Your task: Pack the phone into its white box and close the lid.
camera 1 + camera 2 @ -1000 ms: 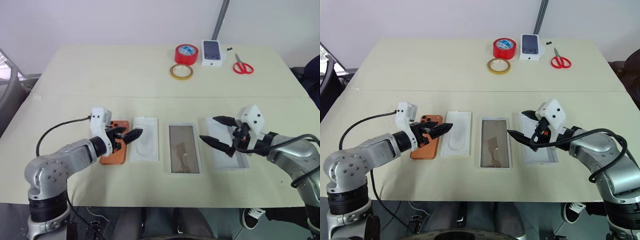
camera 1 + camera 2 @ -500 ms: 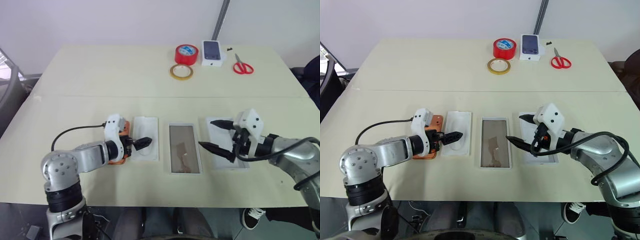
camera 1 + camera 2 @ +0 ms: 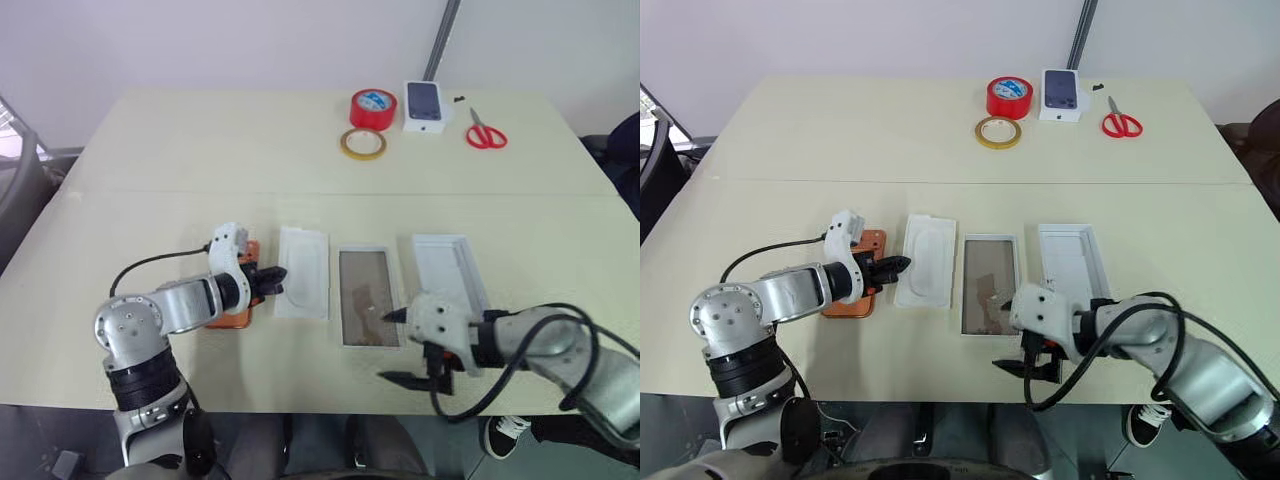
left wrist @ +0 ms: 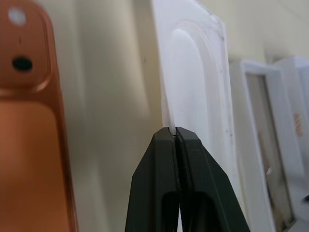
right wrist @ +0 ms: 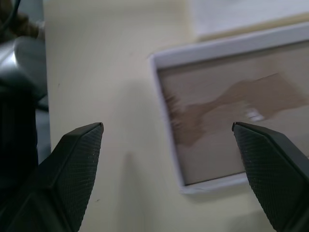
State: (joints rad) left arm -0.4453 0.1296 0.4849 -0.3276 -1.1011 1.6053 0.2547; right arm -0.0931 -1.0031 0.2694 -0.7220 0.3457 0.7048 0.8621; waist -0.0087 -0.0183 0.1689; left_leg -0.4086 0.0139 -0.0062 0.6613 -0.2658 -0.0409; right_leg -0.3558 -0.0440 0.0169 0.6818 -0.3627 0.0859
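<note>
**A:** ok what's laid out here, biggest stuff first?

**B:** Big cream table (image 3: 150, 150). Near the front edge there's a row of four flat things. From the robot's left: the copper-orange phone (image 3: 862, 280), back side up and half hidden by the left arm, then a white insert (image 3: 303, 283) with an oval recess, sitting a bit skewed. Next is the white box (image 3: 366, 296) with the dark glossy inside, and then the lid (image 3: 450, 268), pale inside facing up, lying apart from the box on its right.

**A:** so the phone isn't packed?

**B:** nope, it's on the table, two items away from the box, and the box has nothing in it.

**A:** grippers?

**B:** The left gripper (image 4: 173, 131) is pinched tight on the insert's thin edge, on the side next to the phone; in the wrist view the white rim runs right into the closed tips. The right gripper (image 3: 1012, 331) hangs over the box's near corner, fingers spread wide with nothing between them.

**A:** anything at the back?

**B:** Far edge: a small white box (image 3: 425, 106) printed with a phone picture, a red tape roll (image 3: 373, 108), a thinner yellowish tape ring (image 3: 362, 144), and red scissors (image 3: 485, 132).
</note>
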